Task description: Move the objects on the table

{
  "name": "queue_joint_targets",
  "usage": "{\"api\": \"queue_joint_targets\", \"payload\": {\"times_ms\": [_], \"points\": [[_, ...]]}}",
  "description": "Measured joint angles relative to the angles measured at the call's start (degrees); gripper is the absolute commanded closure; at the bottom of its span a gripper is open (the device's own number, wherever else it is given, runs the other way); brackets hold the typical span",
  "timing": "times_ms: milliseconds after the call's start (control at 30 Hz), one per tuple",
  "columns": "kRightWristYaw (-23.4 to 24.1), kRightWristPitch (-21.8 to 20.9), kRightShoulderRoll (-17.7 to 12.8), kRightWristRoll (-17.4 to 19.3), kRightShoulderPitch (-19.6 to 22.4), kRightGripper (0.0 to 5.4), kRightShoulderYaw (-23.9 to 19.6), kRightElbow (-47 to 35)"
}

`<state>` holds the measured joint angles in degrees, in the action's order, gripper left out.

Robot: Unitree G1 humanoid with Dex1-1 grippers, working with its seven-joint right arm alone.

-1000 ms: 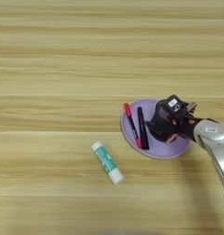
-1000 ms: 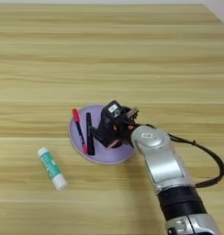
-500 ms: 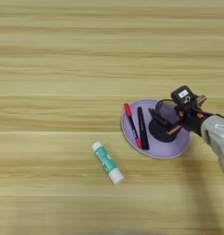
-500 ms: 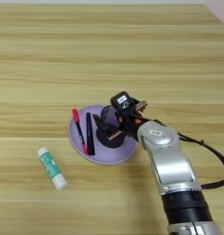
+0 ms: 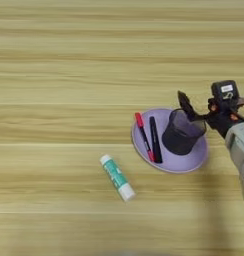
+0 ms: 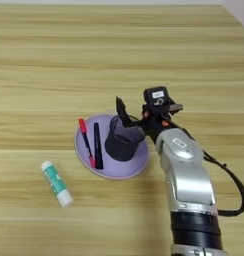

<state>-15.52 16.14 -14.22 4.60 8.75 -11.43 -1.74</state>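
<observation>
Leftmost, glue stick (image 5: 116,178) lies flat on bare table (image 5: 54,75), slanted, cap end toward the near-right, well apart from everything else. Near it to the right sits a purple plate (image 5: 186,165) holding a red pen (image 5: 144,136) and a black pen (image 5: 155,139), side by side, almost touching, on the plate's left half. Mesh cup (image 5: 180,135) stands on the plate's right half, tilted a bit, rim toward the gripper. Gripper (image 6: 133,116) comes in from the right at the cup's rim, fingers spread, one black finger (image 6: 121,108) poking up at the far-left of the rim, the other seems to lie by the rim's right side; nothing clamped, looks like no firm contact.

Step in hand, my guess: cup handling on the plate, either a release or a fresh pinch on the rim. To do it well: keep fingers straddling the rim wall, one inside, one outside, close slow; mesh is light and will tip or skid on the plate if nudged sideways. Watch the pens, they'd roll off the plate lip easily.

Room: big open table to the far side and left, plenty of space. Near-right is taken up by the silver forearm (image 6: 186,175). Table's far edge shows only in the right eye view, well apart from the things.
</observation>
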Motion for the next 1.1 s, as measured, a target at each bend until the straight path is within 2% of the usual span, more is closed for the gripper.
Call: {"api": "queue_joint_targets", "payload": {"times_ms": [133,333,533,933,1100], "points": [[3.81,-5.49,1.67,-0.04,1.38,0.03,-1.06,4.49],[6.54,-11.90,2.06,0.00,2.44,0.03,-2.47,9.38],[7.06,-16.00,3.13,0.40,3.42,0.03,-2.56,13.78],[11.33,-24.66,2.63,-0.85,6.21,0.03,-3.89,26.16],[11.53,-26.84,2.62,-0.80,6.62,0.03,-4.08,27.07]]}}
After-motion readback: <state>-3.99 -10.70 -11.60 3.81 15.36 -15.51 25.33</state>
